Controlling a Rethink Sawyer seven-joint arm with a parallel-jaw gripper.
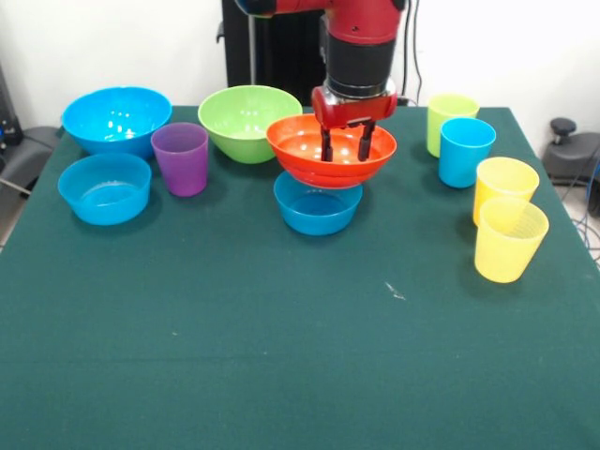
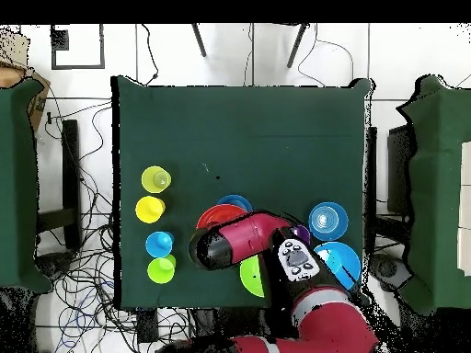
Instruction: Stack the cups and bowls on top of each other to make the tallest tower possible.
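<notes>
Green cloth covers your table [image 1: 281, 375], and in the front view its whole near half lies bare, so you have free room toward the near edge. All the ware sits in a band across the far half. At far left the large blue bowl [image 1: 116, 119] stands close to the left edge, with a smaller blue bowl [image 1: 104, 187] just nearer and the purple cup [image 1: 180, 158] beside them to the right. The lime green bowl [image 1: 249, 122] sits far of centre. On the right, the lime green cup [image 1: 450, 120] and the blue cup [image 1: 465, 151] touch or nearly so, and the two yellow cups [image 1: 506, 189] [image 1: 509, 239] stand close together near the right edge, the nearer one overlapping the other in view.

Your gripper [image 1: 345, 143] reaches down into the orange bowl [image 1: 331, 151], its two black fingers [image 1: 326, 142] a little apart inside the bowl; you cannot tell from either view whether they grip the rim or wall. The orange bowl sits mouth up, slightly tilted, over the second small blue bowl [image 1: 317, 206], its underside touching or just clear of that bowl's rim. Every cup and bowl but the orange one stands upright, opening upward, with its axis vertical. In the overhead view the arm [image 2: 244, 241] hides most of the orange bowl and the lime green bowl.
</notes>
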